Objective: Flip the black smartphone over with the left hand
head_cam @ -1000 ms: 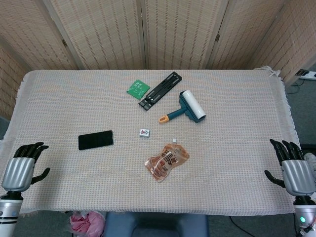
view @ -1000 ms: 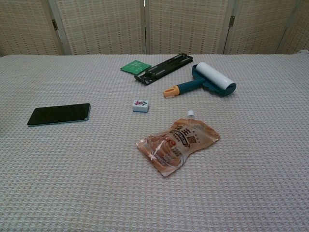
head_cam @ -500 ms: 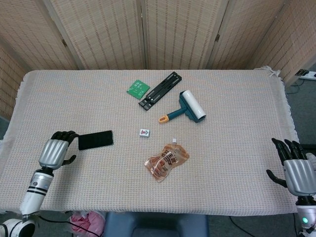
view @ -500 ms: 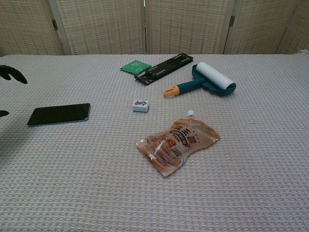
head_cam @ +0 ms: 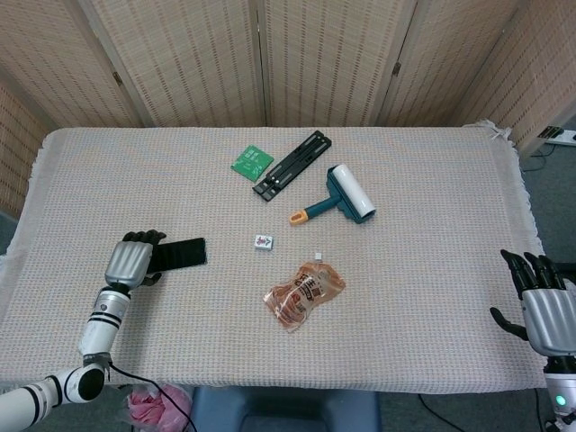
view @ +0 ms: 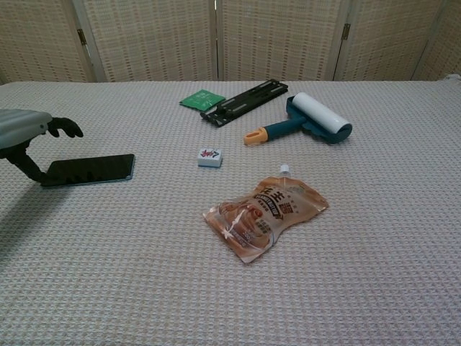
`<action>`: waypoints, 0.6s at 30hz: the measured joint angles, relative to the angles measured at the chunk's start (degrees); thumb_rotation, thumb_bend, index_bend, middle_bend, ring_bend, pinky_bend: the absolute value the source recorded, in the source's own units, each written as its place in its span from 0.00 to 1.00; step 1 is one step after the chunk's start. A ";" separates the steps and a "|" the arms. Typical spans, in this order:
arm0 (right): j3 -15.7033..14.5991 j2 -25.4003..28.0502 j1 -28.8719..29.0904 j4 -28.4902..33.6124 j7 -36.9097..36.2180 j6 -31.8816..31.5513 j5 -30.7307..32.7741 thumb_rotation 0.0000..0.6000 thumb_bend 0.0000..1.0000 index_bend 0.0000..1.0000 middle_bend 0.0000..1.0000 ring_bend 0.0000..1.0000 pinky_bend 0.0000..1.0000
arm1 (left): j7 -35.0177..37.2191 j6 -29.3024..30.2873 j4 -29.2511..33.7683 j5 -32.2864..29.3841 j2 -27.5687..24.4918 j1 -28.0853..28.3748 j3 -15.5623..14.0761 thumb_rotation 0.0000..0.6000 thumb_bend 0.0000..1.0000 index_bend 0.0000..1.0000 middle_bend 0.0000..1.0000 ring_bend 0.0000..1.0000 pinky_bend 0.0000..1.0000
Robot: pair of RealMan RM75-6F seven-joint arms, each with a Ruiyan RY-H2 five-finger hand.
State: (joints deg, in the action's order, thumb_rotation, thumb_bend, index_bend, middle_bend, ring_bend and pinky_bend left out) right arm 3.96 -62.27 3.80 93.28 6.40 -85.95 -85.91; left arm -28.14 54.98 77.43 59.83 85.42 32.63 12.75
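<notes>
The black smartphone (head_cam: 183,254) lies flat, screen up, on the left part of the cloth-covered table (head_cam: 432,180). My left hand (head_cam: 133,261) hovers over the phone's left end. In the chest view the left hand (view: 27,131) has its fingers (view: 66,128) arched above the phone (view: 94,169), and the thumb reaches down to the phone's left edge; nothing is gripped. My right hand (head_cam: 543,304) stands off the table's front right corner, fingers apart and empty.
At the back middle lie a green packet (head_cam: 251,161), a black rail (head_cam: 292,165) and a teal lint roller (head_cam: 348,193). A small mahjong tile (head_cam: 263,242) and an orange snack pouch (head_cam: 304,294) lie right of the phone. Woven screens stand behind.
My left hand has moved from the table's front left corner rightward and inward onto the phone's left end. The phone has not moved. The right hand has barely moved.
</notes>
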 measured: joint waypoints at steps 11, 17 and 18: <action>0.08 0.38 -0.31 0.05 -0.44 -0.56 -0.09 1.00 0.14 0.00 0.15 0.11 0.12 | -6.40 -0.17 -0.58 -8.03 2.89 3.17 -0.52 1.00 0.25 0.26 0.25 0.22 0.22; 0.05 0.44 -0.45 -0.15 -0.89 -0.64 -0.05 1.00 0.14 0.00 0.15 0.11 0.12 | -6.88 0.33 -1.54 -9.90 4.19 4.12 -0.82 1.00 0.25 0.27 0.26 0.22 0.22; 0.04 0.45 -0.47 -0.19 -0.96 -0.64 -0.02 1.00 0.14 0.00 0.15 0.11 0.12 | -6.99 0.32 -1.65 -10.20 4.31 4.25 -0.86 1.00 0.25 0.27 0.27 0.22 0.22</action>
State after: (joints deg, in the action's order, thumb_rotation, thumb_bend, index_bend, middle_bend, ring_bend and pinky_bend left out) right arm 4.01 -61.82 3.33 93.09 5.44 -86.59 -85.92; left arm -35.13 55.29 75.78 49.64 89.73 36.88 11.88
